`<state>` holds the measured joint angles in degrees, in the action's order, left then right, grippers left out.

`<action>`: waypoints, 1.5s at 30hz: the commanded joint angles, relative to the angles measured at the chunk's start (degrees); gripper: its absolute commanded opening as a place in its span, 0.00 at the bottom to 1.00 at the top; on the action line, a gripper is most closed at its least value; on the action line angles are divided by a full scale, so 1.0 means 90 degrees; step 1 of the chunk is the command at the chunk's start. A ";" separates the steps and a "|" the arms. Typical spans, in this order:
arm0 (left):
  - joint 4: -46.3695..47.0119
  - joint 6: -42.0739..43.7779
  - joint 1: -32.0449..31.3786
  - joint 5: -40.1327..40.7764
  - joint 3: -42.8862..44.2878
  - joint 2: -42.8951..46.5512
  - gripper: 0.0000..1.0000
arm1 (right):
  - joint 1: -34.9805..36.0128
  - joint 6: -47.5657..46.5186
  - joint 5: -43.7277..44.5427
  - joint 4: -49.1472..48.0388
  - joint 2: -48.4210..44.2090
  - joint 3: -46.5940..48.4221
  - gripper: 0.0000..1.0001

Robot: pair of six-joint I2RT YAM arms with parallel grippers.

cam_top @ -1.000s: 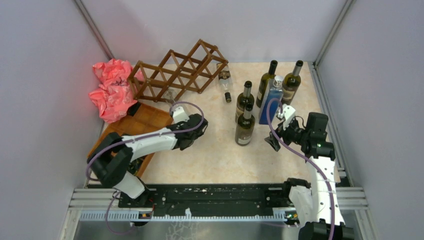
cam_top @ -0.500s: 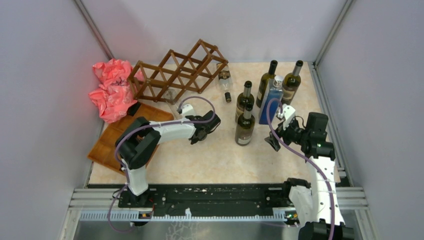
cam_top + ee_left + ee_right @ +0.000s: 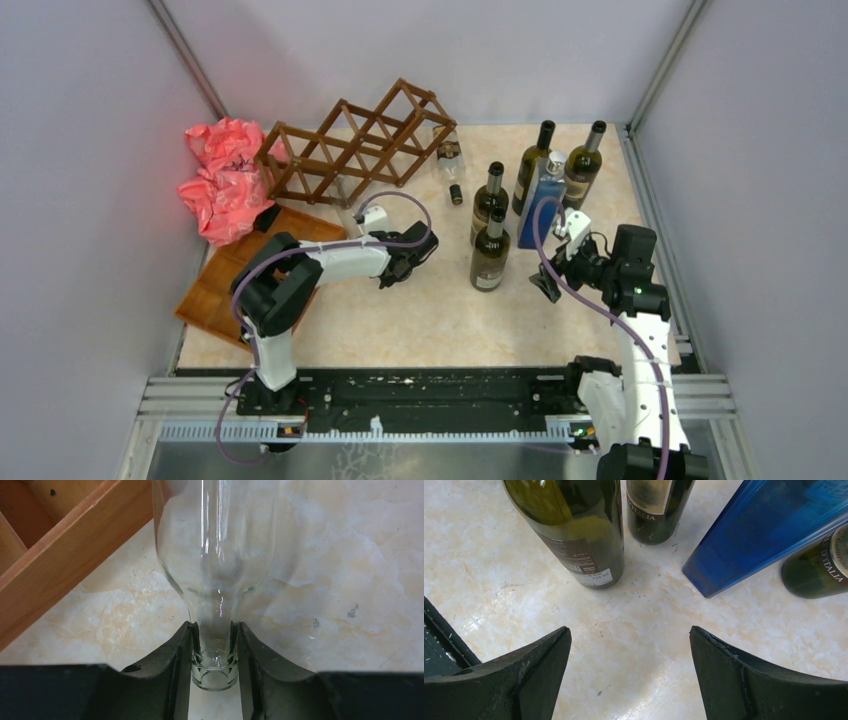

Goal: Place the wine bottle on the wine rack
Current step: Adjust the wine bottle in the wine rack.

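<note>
Left jaws: closed down on the neck of a clear wine bottle. Both fingers press the glass just above the lip, and the mouth points back toward the wrist. The body runs away from the jaws over the tabletop. I cannot tell whether it is lifted or resting.

Right jaws: wide apart with nothing between them, hanging well above bare tabletop just short of the standing dark bottles and the blue bottle.

Progress: I judge the grasp made and the carry not begun. The wine rack stands at the far left, and I see no bottle seated in its cells. What is left is to lift, swing toward the rack, line the bottle up with a cell and slide it in.

Room: the wooden tray has an edge close on the bottle's left. Another clear bottle lies at the rack's right end. The pink crumpled sheet sits beside the rack's left end. Open tabletop lies between the left arm and the dark bottles, so I would lift there first.
</note>
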<state>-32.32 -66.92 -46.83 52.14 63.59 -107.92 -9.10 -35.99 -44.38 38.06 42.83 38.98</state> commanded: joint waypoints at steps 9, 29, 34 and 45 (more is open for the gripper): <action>0.1136 0.1613 0.0758 0.0103 -0.0118 0.0560 0.03 | 0.0064 -0.0083 -0.0058 -0.0224 -0.0036 -0.0005 0.87; 0.1579 0.2367 0.1581 -0.0216 0.0572 0.0336 0.04 | 0.0064 -0.0083 -0.0077 -0.0214 -0.0038 -0.0009 0.87; 0.1621 0.2484 0.1755 -0.0262 0.0688 0.0263 0.08 | 0.0063 -0.0093 -0.0079 -0.0213 -0.0030 -0.0005 0.87; 0.1753 0.2552 0.1922 -0.1052 0.0474 0.0690 0.48 | 0.0064 -0.0094 -0.0079 -0.0202 -0.0026 0.0002 0.87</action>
<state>-17.61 -43.92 -30.04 45.10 68.34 -104.99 -9.10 -35.99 -44.36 38.06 42.83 38.98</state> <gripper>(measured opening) 0.428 0.872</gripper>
